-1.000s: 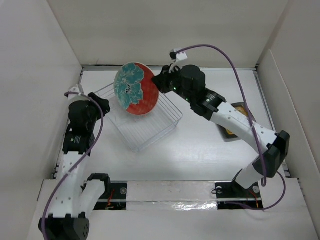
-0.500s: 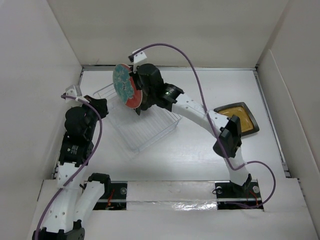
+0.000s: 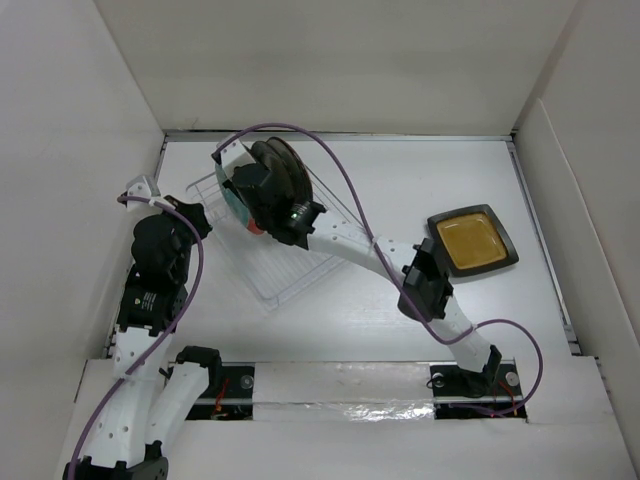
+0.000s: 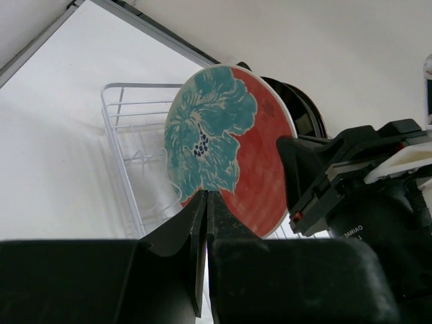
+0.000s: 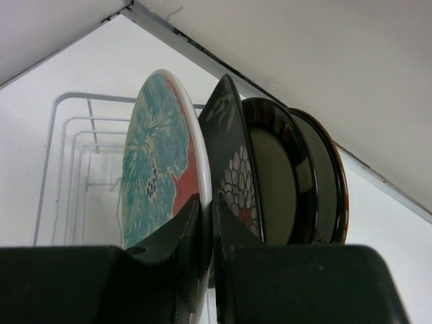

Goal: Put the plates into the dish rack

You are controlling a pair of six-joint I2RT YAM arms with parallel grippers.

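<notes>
Count: two arms, two pincers, one dish rack (image 3: 300, 270), five plates countable

- In the rack, standing on edge in a row, seen from the right wrist:
  - red-and-teal plate (image 5: 158, 169), nearest the rack's open wire end
  - black square floral plate (image 5: 236, 175), next behind it and close against it
  - dark-rimmed plate with a pale centre (image 5: 273, 179)
  - dark round plate with a brownish rim (image 5: 331, 182), last in the row, nearest the back wall
  - whether neighbours touch cannot be told; their lower edges are hidden
- On the table (image 3: 380, 320): one amber-centred black square plate (image 3: 470, 240), lying flat, well apart from the rack, to the right beside the right arm's elbow

Right pincer (image 5: 206, 216): clamped on the rim of the red-and-teal plate, one finger on the painted face, the other on the back, between this plate and the floral one. The plate is upright inside the rack, rising above the fingers; from overhead only slivers of teal and red show under the wrist.

Left pincer (image 4: 206, 216): fingers pressed together, nothing between them. It sits near the rack's left side, pointed at the painted face of the red-and-teal plate; contact with that plate cannot be told
</notes>
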